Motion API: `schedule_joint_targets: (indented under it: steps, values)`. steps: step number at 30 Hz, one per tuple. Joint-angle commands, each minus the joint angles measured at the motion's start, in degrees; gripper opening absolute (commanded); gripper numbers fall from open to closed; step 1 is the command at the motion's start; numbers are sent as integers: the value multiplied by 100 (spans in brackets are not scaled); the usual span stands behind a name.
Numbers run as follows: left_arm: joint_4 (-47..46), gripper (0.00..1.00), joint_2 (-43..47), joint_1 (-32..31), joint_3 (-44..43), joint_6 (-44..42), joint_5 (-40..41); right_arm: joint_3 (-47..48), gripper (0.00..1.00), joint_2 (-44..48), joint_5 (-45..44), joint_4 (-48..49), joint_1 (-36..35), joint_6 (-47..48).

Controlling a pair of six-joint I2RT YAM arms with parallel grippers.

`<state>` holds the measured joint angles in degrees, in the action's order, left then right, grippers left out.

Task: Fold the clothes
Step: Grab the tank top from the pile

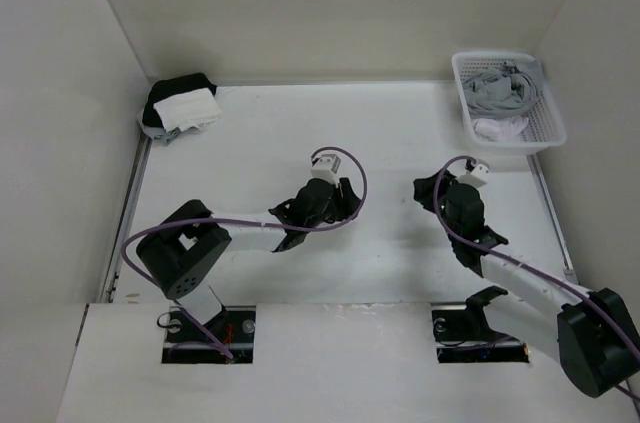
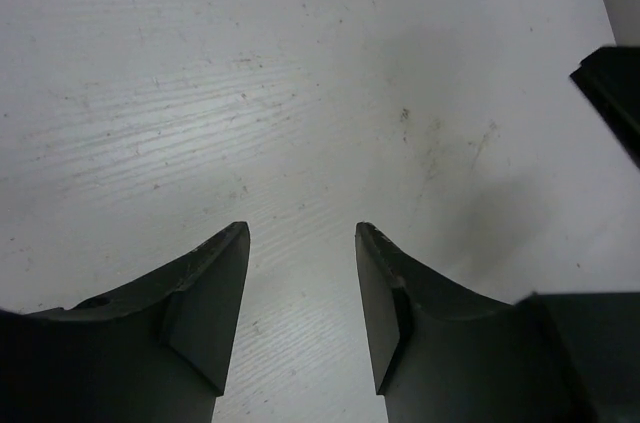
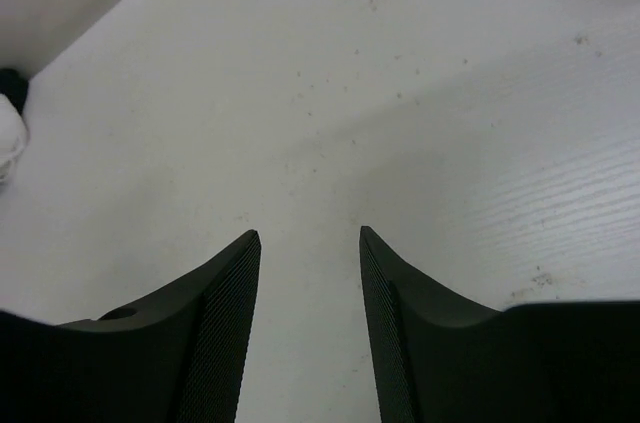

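Top external: grey tank top (image 1: 500,89) lies in the basket (image 1: 463,93) (far right); left gripper (image 2: 300,233), right gripper (image 3: 308,235) both part open, empty.

The table (image 1: 400,133) is white, with fine pale wood-grain lines and small dark specks. At 2 o'clock in the top view, the basket (image 1: 547,118) is white with a mesh of small holes. In it the grey tank top (image 1: 500,88) is plain, and at its 6 o'clock side a pale garment (image 1: 497,129) is pinkish white. At 10 o'clock the bundle (image 1: 185,106) is black and white. The left gripper (image 2: 301,233) and the right gripper (image 3: 310,233) are black; the right one's fingers (image 3: 225,343) have a fine dotted texture. The cables (image 1: 250,224) are purple.
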<state>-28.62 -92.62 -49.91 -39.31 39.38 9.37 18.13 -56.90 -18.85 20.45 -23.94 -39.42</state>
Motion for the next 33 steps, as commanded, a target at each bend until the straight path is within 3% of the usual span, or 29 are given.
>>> schedule_joint_targets:
  steps: [1,2,7,9,10,11,14,17,20,23,26,33]
  values:
    - [-539,46,25,-14,116,-35,-347,664,47,311,-286,-242,96,66]
    - [-557,46,25,-5,134,-35,-374,761,45,338,-294,-295,157,75]
    - [-749,42,33,-75,231,-105,-392,1525,14,40,-198,-471,675,250]
    - [-820,31,51,-84,257,-123,-418,1955,6,-284,-145,-559,956,259]
    - [-812,13,129,-93,283,-123,-435,2245,3,-573,-128,-559,1123,320]
    - [-820,8,182,-111,301,-123,-436,2578,1,-881,-128,-612,1377,451]
    - [-899,4,236,-172,354,-211,-348,3466,1,-1724,-110,-875,2054,514]
    - [-882,7,253,-120,363,-167,-383,4800,3,-3084,-84,-1191,2783,619]
    - [-856,15,271,-102,345,-255,-391,5980,11,-4212,-154,-1622,3145,865]
    - [-882,23,306,-85,371,-246,-392,7482,35,-5609,126,-2219,3523,936]
    - [-909,28,236,-67,363,-246,-400,8476,47,-6550,680,-2685,3656,840]
    - [-961,34,-10,30,284,-176,-611,8655,53,-7141,1252,-2431,3638,67]
